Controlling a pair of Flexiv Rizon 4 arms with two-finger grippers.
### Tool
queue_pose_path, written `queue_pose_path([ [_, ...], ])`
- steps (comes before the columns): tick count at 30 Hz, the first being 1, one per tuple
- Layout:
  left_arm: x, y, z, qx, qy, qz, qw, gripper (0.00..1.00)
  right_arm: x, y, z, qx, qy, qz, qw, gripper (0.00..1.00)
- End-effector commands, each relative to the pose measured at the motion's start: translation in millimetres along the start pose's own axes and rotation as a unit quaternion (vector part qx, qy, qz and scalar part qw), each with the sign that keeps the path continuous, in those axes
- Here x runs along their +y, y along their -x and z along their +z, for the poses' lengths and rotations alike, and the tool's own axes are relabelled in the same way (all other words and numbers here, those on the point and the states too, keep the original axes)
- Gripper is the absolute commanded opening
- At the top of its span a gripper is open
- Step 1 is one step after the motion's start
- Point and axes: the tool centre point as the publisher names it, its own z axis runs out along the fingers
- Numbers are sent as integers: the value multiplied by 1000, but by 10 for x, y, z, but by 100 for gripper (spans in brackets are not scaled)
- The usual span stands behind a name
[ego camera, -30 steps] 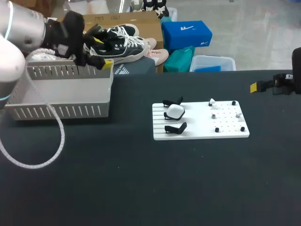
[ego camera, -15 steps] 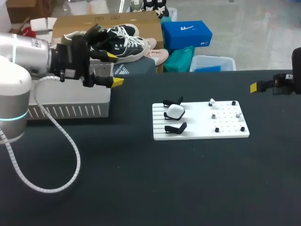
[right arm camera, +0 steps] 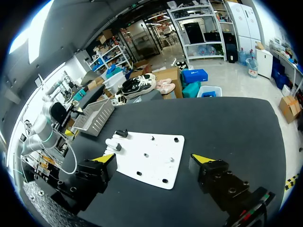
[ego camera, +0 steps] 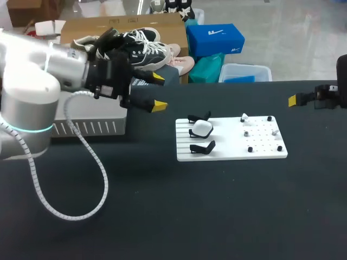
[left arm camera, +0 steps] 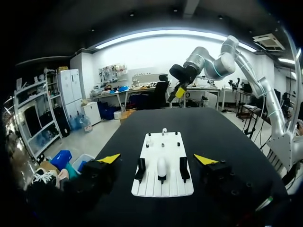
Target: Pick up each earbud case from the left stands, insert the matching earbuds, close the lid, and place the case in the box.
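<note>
Board sits on the table, toward two o'clock from its middle. Stands line its nine o'clock end, and the case is on the middle one. Box is at the board's ten o'clock, with the left gripper between them. Right gripper is out at two o'clock.

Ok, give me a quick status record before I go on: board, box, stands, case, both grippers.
board: white, flat on the table; small parts on its right half, too small to identify
box: grey, slatted, far left, partly behind the left arm; contents hidden
stands: three in a row at the board's left end; outer two black, empty
earbud case: white, on the middle one
left gripper: open, empty, between box and board
right gripper: open, empty, at the table's right side, apart from the board
</note>
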Motion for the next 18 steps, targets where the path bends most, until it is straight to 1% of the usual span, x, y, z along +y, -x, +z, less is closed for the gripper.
queue_pose_path([
  [1, 53, 22, 147, 23, -43, 5, 999, 100, -4, 3, 6, 0, 0, 0, 1000, 100],
  [2, 42, 36, 133, 25, -47, -1, 999, 100, -4, 3, 6, 0, 0, 0, 1000, 100],
  [18, 42, 36, 133, 25, -47, -1, 999, 100, -4, 3, 6, 0, 0, 0, 1000, 100],
])
